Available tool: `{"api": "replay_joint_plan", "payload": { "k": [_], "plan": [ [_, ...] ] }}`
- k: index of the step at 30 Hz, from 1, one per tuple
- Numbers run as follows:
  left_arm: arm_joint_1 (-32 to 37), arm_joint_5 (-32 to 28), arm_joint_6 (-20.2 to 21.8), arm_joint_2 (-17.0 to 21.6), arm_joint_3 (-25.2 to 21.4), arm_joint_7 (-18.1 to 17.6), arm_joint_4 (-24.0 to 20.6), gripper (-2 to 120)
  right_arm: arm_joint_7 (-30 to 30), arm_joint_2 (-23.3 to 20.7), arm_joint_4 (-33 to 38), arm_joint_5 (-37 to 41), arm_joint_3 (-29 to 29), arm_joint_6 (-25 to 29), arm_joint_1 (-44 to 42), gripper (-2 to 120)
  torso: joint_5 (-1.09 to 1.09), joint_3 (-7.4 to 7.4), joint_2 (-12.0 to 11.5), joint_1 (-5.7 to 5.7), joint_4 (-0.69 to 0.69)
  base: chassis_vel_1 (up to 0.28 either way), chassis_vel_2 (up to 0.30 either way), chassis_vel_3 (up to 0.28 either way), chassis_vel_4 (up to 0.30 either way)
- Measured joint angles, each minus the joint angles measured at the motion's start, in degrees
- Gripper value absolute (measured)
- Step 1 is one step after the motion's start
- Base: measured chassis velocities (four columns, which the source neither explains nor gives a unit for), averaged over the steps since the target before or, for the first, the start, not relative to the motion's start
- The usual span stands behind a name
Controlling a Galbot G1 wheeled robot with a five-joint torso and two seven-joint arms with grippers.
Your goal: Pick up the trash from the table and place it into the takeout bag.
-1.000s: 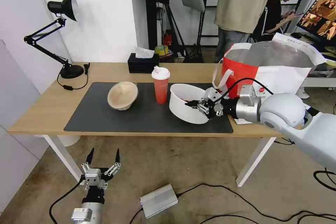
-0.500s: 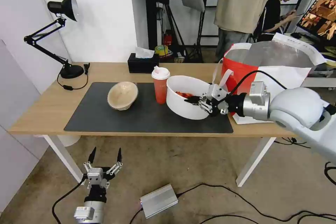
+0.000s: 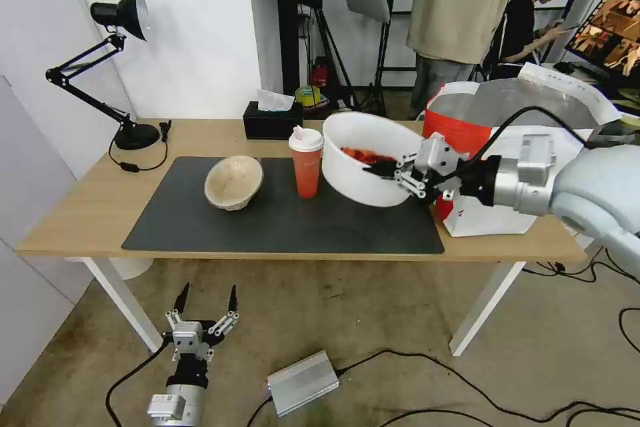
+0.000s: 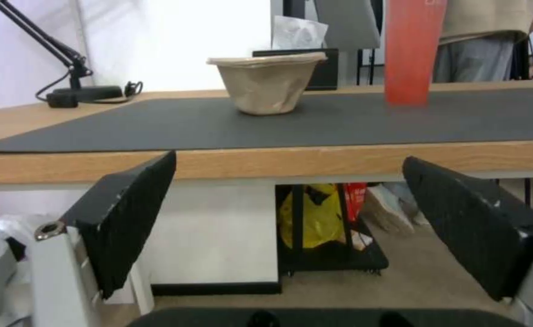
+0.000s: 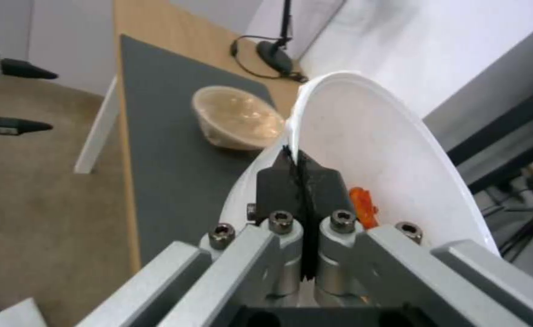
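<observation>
- At the near rim of the white plastic bowl [image 3: 363, 157], the right gripper [image 3: 385, 170] is clamped tight on the wall, one finger inside and one outside; the right wrist view confirms the pads [image 5: 301, 181] closed on the thin edge.
- Bowl is held clear above the dark grey mat [image 3: 280, 213], tilted, just beside the takeout bag [image 3: 513, 147]. Red food scraps [image 3: 367, 155] lie inside.
- Handling judgement: light, thin-walled, likely flexible and smooth; a one-sided rim pinch may let it swing or slip, and further tilt could spill the scraps.
- Red drink cup [image 3: 307, 161] stands upright just beside the bowl, on its left; tall and probably easy to topple.
- Bag mouth is open, foil-lined; its near wall and white strap handles [image 3: 460, 88] lie in the carrying path.
- Beige pulp bowl [image 3: 233, 181] rests on the mat, well apart.
- Left gripper [image 3: 205, 307] hangs below the table [image 3: 80, 213] edge, fingers spread wide, holding nothing.
- Tissue box [image 3: 272, 119] and desk lamp [image 3: 107, 67] stand at the rear, clear of the work.
</observation>
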Motion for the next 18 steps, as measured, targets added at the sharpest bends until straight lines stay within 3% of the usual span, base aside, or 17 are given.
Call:
{"api": "replay_joint_plan", "payload": {
  "k": [18],
  "plan": [
    [-0.75,0.34,0.36,0.94,1.51,0.00,0.88,100,-0.26,-4.61,-3.01,-0.65,10.74,1.52,-2.43,0,0.00,0.00,0.00,0.00,0.00,0.000,0.000,0.000,0.000]
  ]
}}
